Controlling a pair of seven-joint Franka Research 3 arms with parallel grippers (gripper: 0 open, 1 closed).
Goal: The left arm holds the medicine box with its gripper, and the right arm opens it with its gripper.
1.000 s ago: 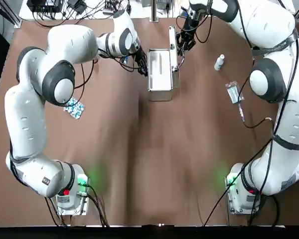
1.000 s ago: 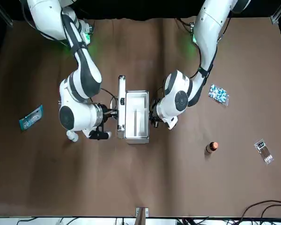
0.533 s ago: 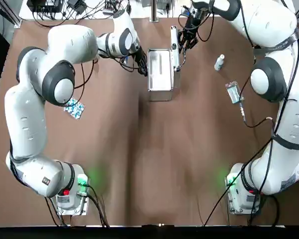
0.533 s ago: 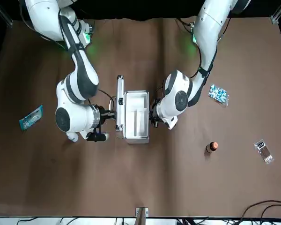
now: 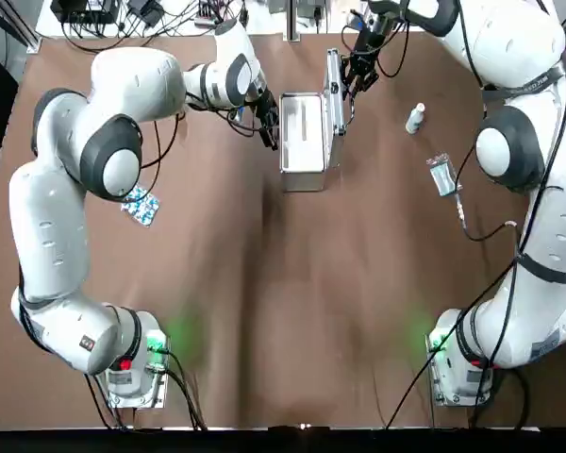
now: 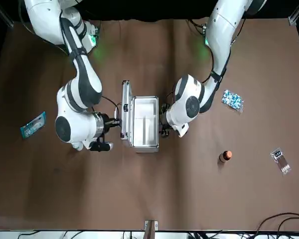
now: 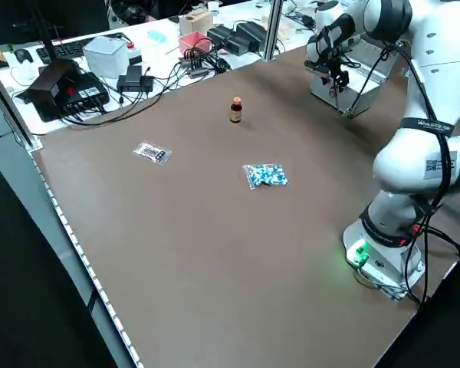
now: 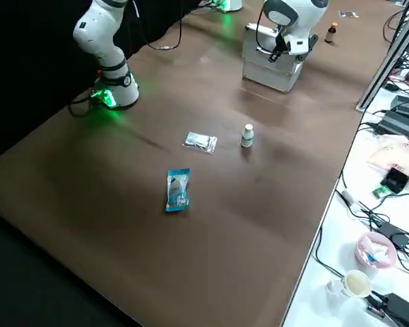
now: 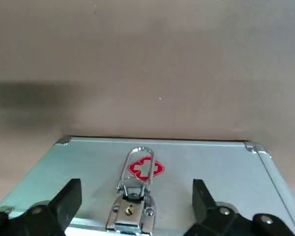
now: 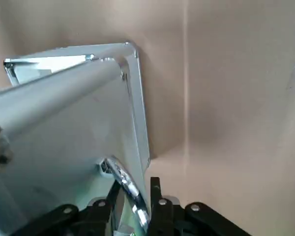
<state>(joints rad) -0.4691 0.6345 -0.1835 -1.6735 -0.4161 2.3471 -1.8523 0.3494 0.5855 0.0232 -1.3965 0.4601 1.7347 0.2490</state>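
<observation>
A brown table carries a silver metal medicine box near the middle of its far edge, open and white inside. Its lid stands roughly upright along the wall facing the right arm. The right gripper is clenched on the metal handle on the lid's outer side. The left gripper sits at the opposite wall, where a latch with a red cross is fixed. Its fingers are spread wide on either side of that latch, grasping nothing, and I cannot tell whether they touch the wall. A blue-and-white blister pack lies toward the table's left edge. A clear sachet and a small white bottle lie toward the right edge
</observation>
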